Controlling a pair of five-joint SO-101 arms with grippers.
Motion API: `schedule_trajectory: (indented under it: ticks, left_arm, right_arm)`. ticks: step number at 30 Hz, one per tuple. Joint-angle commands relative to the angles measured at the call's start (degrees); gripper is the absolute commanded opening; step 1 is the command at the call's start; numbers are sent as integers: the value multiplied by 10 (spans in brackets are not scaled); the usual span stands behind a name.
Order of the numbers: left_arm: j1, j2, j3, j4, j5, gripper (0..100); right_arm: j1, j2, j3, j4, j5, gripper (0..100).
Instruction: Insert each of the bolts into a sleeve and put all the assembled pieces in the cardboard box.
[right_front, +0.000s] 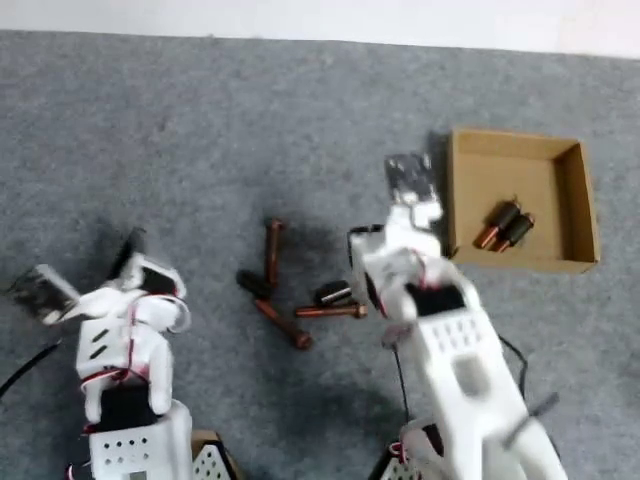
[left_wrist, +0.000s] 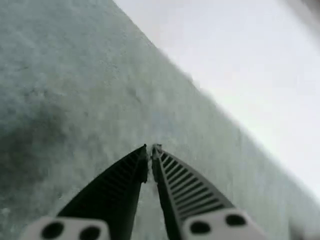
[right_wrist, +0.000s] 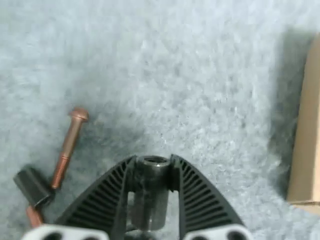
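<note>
Closest to your right wrist lens, your right gripper (right_wrist: 152, 160) has its black ribbed fingers (right_wrist: 107, 195) clamped on a dark sleeve (right_wrist: 150, 200), which stands between them with its open end facing up toward the camera. At the left of that frame a copper bolt (right_wrist: 69, 147) lies on the grey carpet (right_wrist: 190, 75) with its head toward the top, and a loose black sleeve (right_wrist: 33, 186) sits just beside its lower end. The cardboard box (right_wrist: 306, 135) shows as a wall at the right edge. From the high view you see the box in the upper right of the frame, with two assembled pieces (right_front: 503, 226) lying side by side and touching on its floor. Near the middle of the frame, three bolts lie in a loose cluster. One is the copper bolt, running up and down the frame. Below it are a slanted bolt (right_front: 283, 323) and a level bolt (right_front: 330, 312). A second dark piece (right_front: 333, 294) sits just above the level bolt, right against the right arm, and you cannot tell whether it rests on the carpet. Your left gripper (left_wrist: 150, 148) has its fingertips pressed together with nothing between them. It hangs over bare carpet at the lower left of the high view, well apart from the cluster.
</note>
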Motion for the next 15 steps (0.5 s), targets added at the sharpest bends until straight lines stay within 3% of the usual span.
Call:
schedule_trajectory:
  ticks: [1,9,15]
  left_arm:
    - [97,-6,-29,83,-62,42]
    - [231,38,-121,138,-121,42]
    - [256,329,-219,2,-146,42]
  right_arm:
    - [5,-207,116,-42,62,5]
    - [6,-465,288,-42,76,5]
    - [5,-538,323,-42,76,5]
